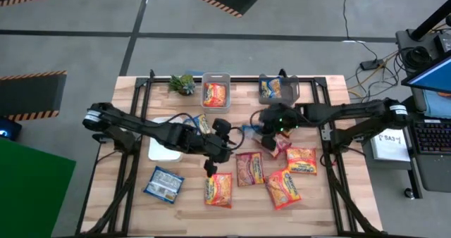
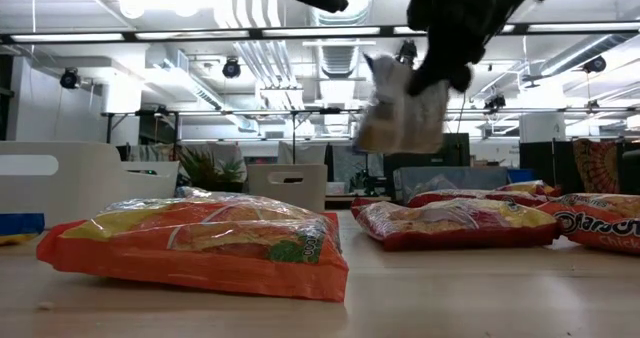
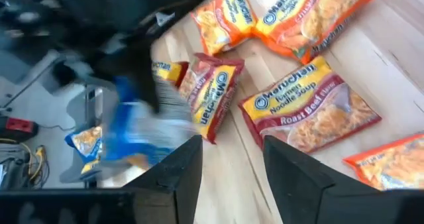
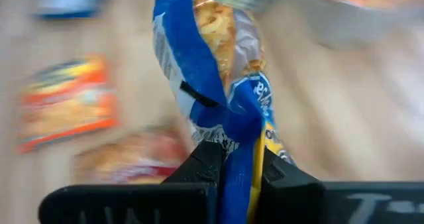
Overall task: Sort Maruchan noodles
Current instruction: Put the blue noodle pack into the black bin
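Observation:
My right gripper (image 1: 262,138) hangs above the middle of the table, shut on a blue and yellow noodle packet (image 4: 218,71). The low view shows this packet (image 2: 400,108) dangling clear of the table. My left gripper (image 1: 210,169) is open and hovers over the table, empty, just beyond an orange packet (image 1: 218,190). In its wrist view the open fingers (image 3: 228,161) frame bare wood beside a red packet (image 3: 212,95). More red and orange packets (image 1: 283,187) lie flat on the near half. Another blue packet (image 1: 164,183) lies near left. My right gripper pinches the blue packet between its two fingers at a crumpled end (image 4: 240,134), with the plastic bunched into several layers. The fingers point down from above. The packet hangs below them, lifted clear of the table and twisted.
Along the far edge stand a grey bin (image 1: 215,77) holding an orange packet, a second bin (image 1: 290,90) holding a blue packet, and a small green plant (image 1: 183,83). A white bin (image 1: 162,152) sits under my left arm. The near left corner shows bare wood.

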Tool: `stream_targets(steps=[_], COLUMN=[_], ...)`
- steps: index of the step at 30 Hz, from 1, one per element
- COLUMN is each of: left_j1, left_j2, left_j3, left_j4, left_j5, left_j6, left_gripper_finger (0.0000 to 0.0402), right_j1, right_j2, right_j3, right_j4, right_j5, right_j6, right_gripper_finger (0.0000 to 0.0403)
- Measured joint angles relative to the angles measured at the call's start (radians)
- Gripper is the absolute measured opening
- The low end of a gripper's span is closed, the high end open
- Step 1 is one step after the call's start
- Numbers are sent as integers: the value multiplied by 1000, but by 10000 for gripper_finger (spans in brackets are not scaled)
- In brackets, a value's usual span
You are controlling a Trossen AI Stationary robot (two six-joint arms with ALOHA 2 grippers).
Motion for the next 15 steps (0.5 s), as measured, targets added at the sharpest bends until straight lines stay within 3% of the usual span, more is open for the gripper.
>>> stream_targets(steps=[3, 6, 15], left_j1=[1, 2, 3], left_j2=[-45, -99, -279], left_j3=[-84, -183, -409], left_j4=[107, 203, 542], left_j5=[-7, -7, -9], left_j6=[1, 4, 4], left_gripper_finger=[144, 144, 144], right_j1=[-29, -56, -165], right_j2=[-22, -41, -120], right_j3=[80, 151, 257], right_j4=[-205, -364, -460], right_j5=[181, 295, 340], right_j6=[67, 104, 96], right_gripper_finger=[18, 18, 18])
